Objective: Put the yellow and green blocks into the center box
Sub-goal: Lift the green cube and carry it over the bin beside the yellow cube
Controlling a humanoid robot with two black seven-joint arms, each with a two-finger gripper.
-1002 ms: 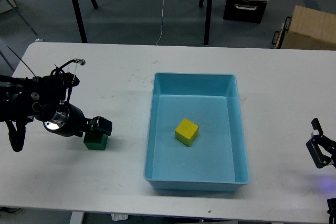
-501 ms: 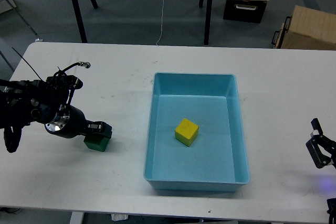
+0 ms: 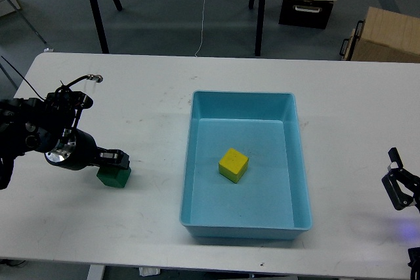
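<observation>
The green block (image 3: 113, 176) is held in the left claw in the lower left part of the picture. It is right at the tip of the left claw (image 3: 114, 159), just under it, and the dark claw covers the top edge of the block. The claw and the block look like they touch.

The green block is a small dark green cube. It looks a bit tilted, with one corner turned toward the bottom of the picture. The yellow block (image 3: 233, 164) is a small bright yellow cube. It lies flat inside the blue box (image 3: 191, 162), near the middle of the box floor, in the middle of the picture. The green block is well apart from the box, off to its left.

The left claw is dark and seen from the side, with its two fingers squeezed on the green block.

The right claw (image 3: 398, 187) is at the lower right edge of the picture, over the table, far from both blocks. It is small and dark there, holds nothing I can see, and I cannot tell if it is apart or together.
</observation>
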